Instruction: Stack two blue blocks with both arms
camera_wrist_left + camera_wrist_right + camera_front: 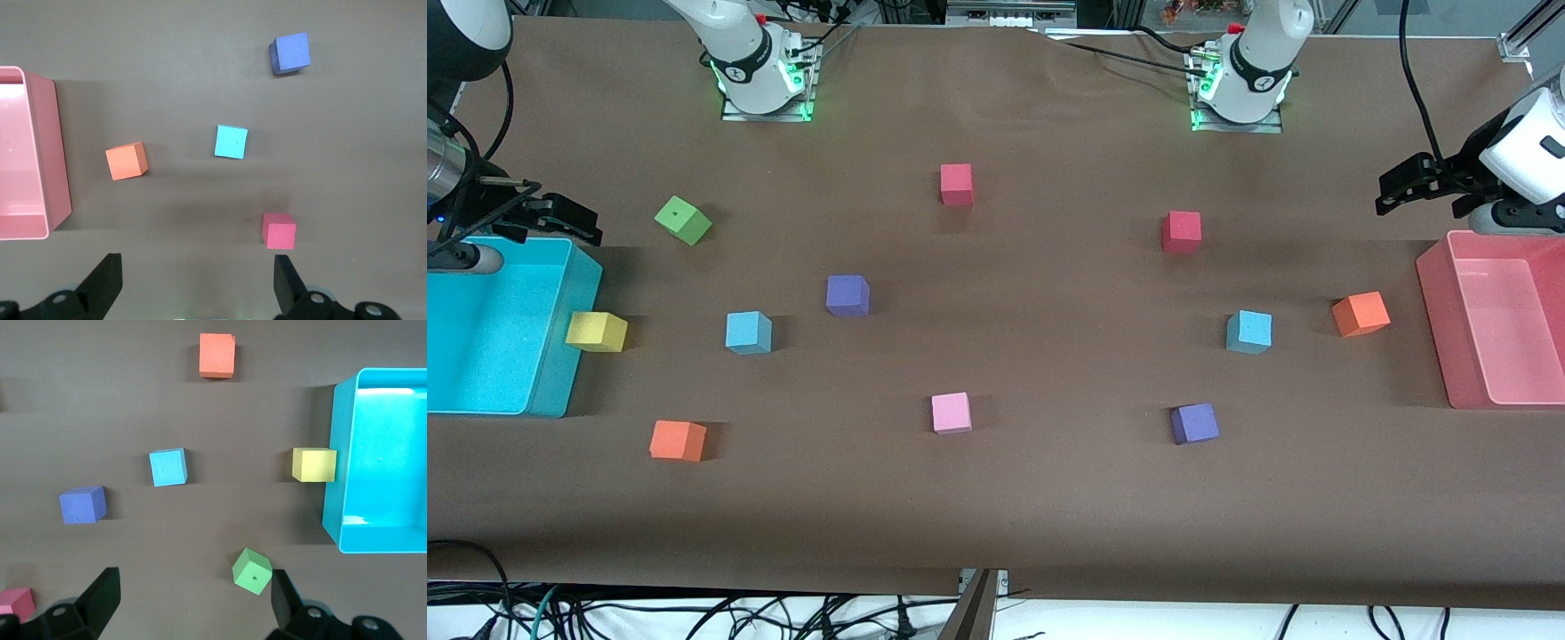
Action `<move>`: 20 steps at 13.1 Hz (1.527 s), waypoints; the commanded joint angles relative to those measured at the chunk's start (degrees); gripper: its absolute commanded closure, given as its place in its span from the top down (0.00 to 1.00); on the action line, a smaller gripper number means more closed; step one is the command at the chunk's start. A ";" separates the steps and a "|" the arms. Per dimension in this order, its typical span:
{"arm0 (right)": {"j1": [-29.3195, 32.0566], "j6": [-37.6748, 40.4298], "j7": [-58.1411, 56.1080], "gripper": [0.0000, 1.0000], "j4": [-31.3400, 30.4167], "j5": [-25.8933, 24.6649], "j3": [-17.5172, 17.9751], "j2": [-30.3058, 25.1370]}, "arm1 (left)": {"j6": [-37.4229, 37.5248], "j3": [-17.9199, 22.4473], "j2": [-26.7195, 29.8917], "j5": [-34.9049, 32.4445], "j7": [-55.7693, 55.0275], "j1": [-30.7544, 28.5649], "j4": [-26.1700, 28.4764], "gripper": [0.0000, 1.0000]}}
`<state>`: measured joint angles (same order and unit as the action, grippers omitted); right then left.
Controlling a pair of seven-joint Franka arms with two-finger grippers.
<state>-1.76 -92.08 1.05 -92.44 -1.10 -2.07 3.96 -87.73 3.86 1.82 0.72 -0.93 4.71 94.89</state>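
Observation:
Two sky-blue blocks lie apart on the brown table. One blue block [748,332] is toward the right arm's end, also in the right wrist view [167,467]. The other blue block [1248,332] is toward the left arm's end, also in the left wrist view [231,141]. My right gripper [569,222] hangs open and empty over the table beside the cyan bin's corner [193,599]. My left gripper [1398,188] hangs open and empty over the table beside the pink bin [197,283]. Neither gripper touches a block.
A cyan bin [556,382] stands at the right arm's end, with a yellow cube [596,332] against it. A pink bin [1440,329] stands at the left arm's end. Green [683,220], purple [847,295], orange [1360,314], red [1181,232] and pink [951,412] cubes are scattered about.

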 commanded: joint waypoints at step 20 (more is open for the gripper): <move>0.09 0.85 -0.79 1.00 -0.46 -0.04 0.05 -1.06 | -1.04 0.45 -1.56 0.07 0.66 -0.93 -2.25 1.00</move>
<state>-1.76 -91.78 1.06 -92.44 -1.10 -2.07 3.95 -88.89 4.48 0.34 0.72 -0.88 4.33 93.90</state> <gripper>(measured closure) 0.000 0.000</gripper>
